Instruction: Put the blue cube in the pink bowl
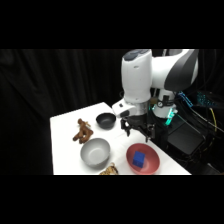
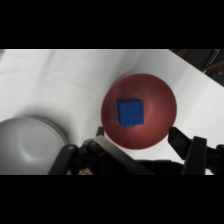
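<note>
Blue cube [image 1: 139, 159] is what we look for first, and we find it lying inside the pink bowl [image 1: 151, 162], on the bowl's floor a little off its middle; in the wrist view the blue cube [image 2: 130, 113] shows one flat face upward and sits slightly turned against the picture's edges, with the pink bowl's [image 2: 160, 102] inner wall visible all around it. We see the gripper [image 1: 138, 130] above the table [image 1: 65, 145], higher than the bowl's rim and toward its far side, touching neither bowl nor cube; its two fingers stand spread apart with nothing between them, and in the wrist view the gripper [image 2: 139, 145] shows one finger at the bowl's near edge on each side, the bowl's lower rim lying between them. We note a grey bowl [image 1: 95, 152] just beside the pink one on the table's near part, the two rims close but not clearly touching; the wrist view shows the same grey bowl [image 2: 30, 145] at the lower left. We also see a smaller black bowl [image 1: 105, 120] farther back, near the arm; a brown lumpy object [image 1: 82, 131] lies beyond the grey bowl, toward the table's left edge; another brownish thing [image 1: 109, 170] shows at the picture's lower edge between the two large bowls, too cut off for us to tell what it is.
</note>
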